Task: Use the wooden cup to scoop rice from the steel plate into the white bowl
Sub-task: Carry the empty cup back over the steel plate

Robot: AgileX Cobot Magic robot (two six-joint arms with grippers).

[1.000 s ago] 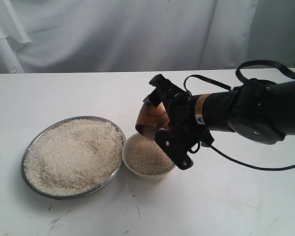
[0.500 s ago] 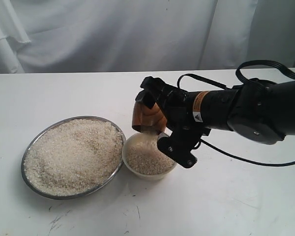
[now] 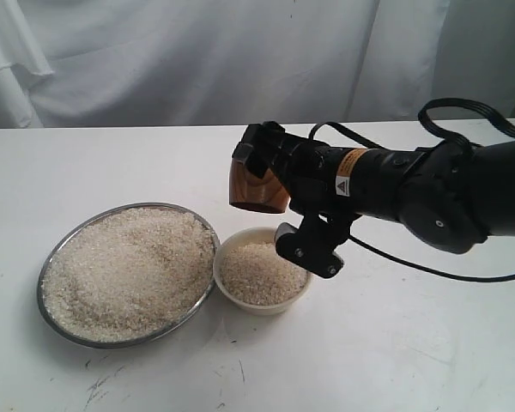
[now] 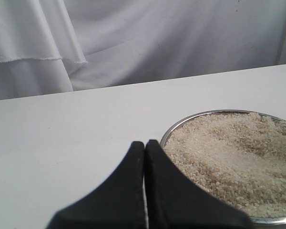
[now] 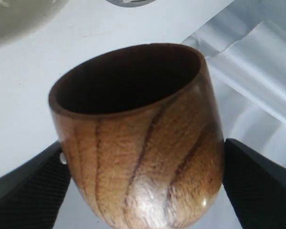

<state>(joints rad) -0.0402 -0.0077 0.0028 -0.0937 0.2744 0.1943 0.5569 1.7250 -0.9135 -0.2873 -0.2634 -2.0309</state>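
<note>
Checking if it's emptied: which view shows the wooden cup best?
Right wrist view: the wooden cup fills the frame, mouth and dark inside exposed, gripped by the right end effector. Exterior view shows it small, side-on, inside hidden. Left wrist view doesn't show it.

Soft, even light is filling all three views. The white table (image 3: 112,163) is glowing almost washed out, and only faint shadows are lying on the near side of the steel plate (image 3: 43,292) and white bowl (image 3: 257,307). In the right wrist view a pale sheen is sitting on the wooden cup (image 5: 143,157), and everything behind it is blurring. The left gripper (image 4: 144,143) is showing as a dark, nearly featureless shape.
</note>
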